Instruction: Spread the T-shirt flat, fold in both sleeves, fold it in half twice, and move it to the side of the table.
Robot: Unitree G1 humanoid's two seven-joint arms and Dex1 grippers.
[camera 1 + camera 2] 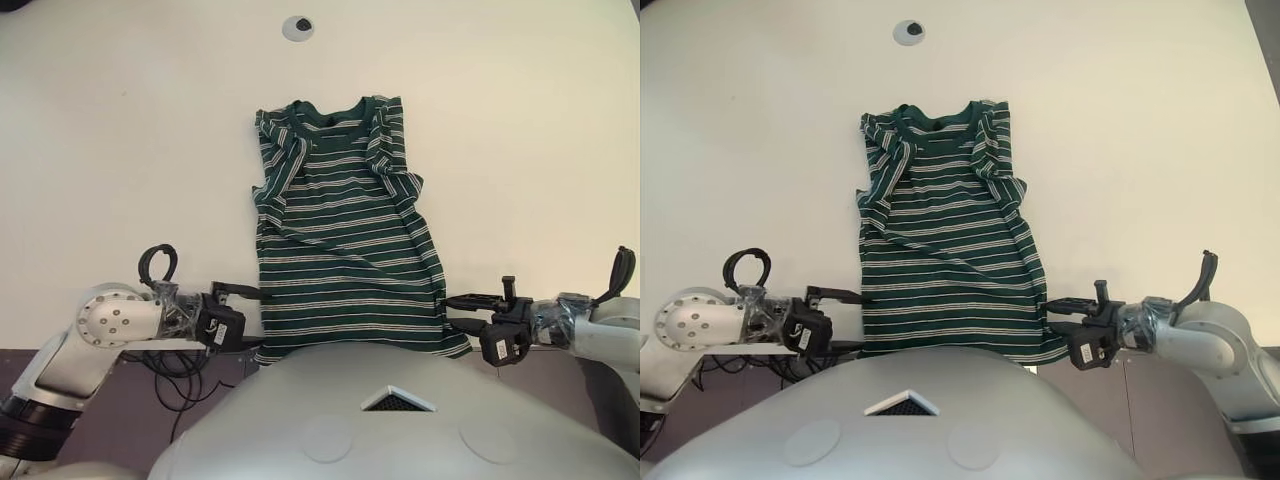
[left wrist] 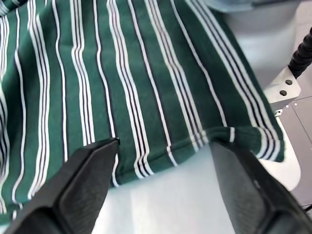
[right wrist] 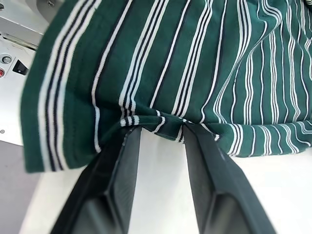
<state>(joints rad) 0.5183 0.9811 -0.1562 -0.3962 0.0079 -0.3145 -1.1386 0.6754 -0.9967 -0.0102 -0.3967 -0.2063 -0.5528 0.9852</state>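
While the white worktop (image 1: 120,150) stretches wide to every edge, the T-shirt (image 1: 340,250), dark green with thin white stripes, lies lengthwise along its middle. The collar points to the far edge and the hem reaches the near edge. Both sleeves are turned in over the chest, and the cloth is creased and rumpled below them, so the body is not fully smooth.

The left gripper (image 1: 245,305) sits at the near edge, at the shirt's left hem corner. Its jaws are spread wide, and the wrist view shows the fingers (image 2: 87,180) standing to either side of a stretch of the hem without squeezing it.

The right gripper (image 1: 462,312) sits at the near edge by the right hem corner. Its fingers (image 3: 117,170) stand closer together, and a small puckered fold of the hem lies between their tips.

A small round grey disc (image 1: 298,27) with a dark centre lies near the far edge, beyond the collar and well apart from the shirt.
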